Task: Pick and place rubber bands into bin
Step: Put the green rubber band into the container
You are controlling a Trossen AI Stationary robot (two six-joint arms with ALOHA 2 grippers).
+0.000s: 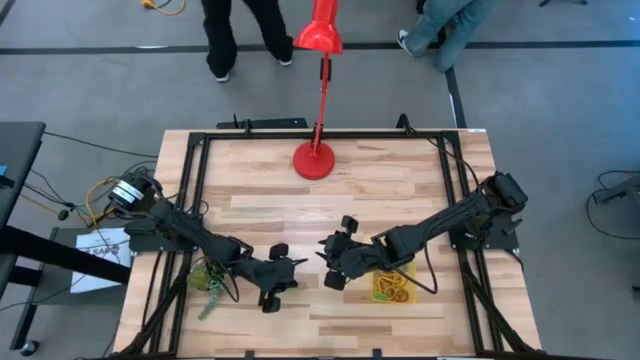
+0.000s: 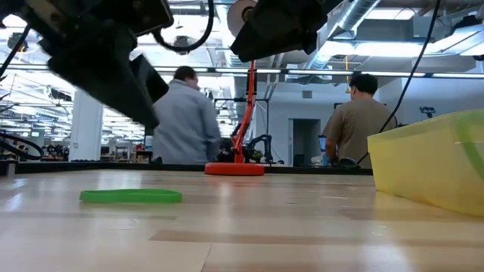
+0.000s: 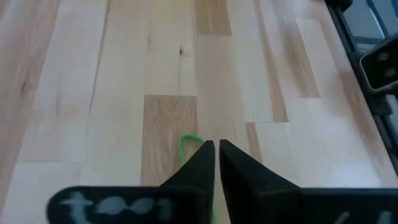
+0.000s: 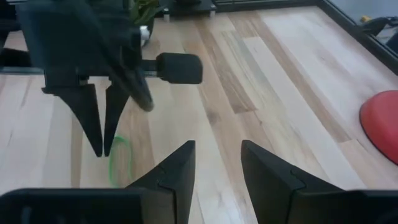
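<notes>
A green rubber band (image 2: pixel 130 196) lies flat on the wooden table, and its loop (image 3: pixel 188 144) shows on the table just beyond my left fingertips. My left gripper (image 3: pixel 216 144) hangs above it, shut, with nothing showing between its fingers; the right wrist view shows its two fingers (image 4: pixel 102 130) pointing down over the band (image 4: pixel 118 163). My right gripper (image 4: pixel 217 146) stands open and empty to its right, facing it, near the table's middle (image 1: pixel 332 264). The yellow bin (image 1: pixel 392 285), partly under my right arm, holds several rubber bands.
A red lamp base (image 1: pixel 315 160) stands at the table's far middle, its stem rising beyond the far edge. A small green plant (image 1: pixel 205 285) lies under my left arm near the left edge. The bin's wall (image 2: pixel 435 162) is at the right. Two people stand beyond the table.
</notes>
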